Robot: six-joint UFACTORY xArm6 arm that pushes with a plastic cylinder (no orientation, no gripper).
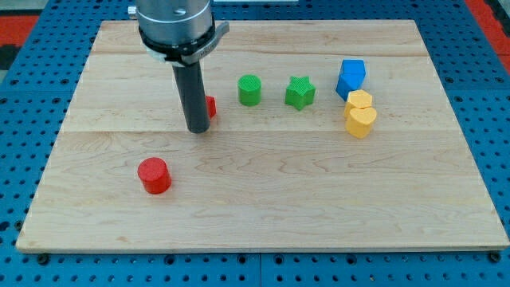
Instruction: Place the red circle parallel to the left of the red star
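The red circle [154, 175] is a short red cylinder lying at the lower left of the wooden board [263, 207]. The red star [210, 106] is mostly hidden behind my dark rod; only a small red edge shows on the rod's right side. My tip [197, 128] rests on the board right against the star's left front, above and to the right of the red circle.
A green cylinder [249, 90] and a green star [300, 92] stand to the right of the rod. A blue block [351, 77] and two yellow blocks [359, 100] [360, 121] cluster at the right. Blue pegboard [486, 96] surrounds the board.
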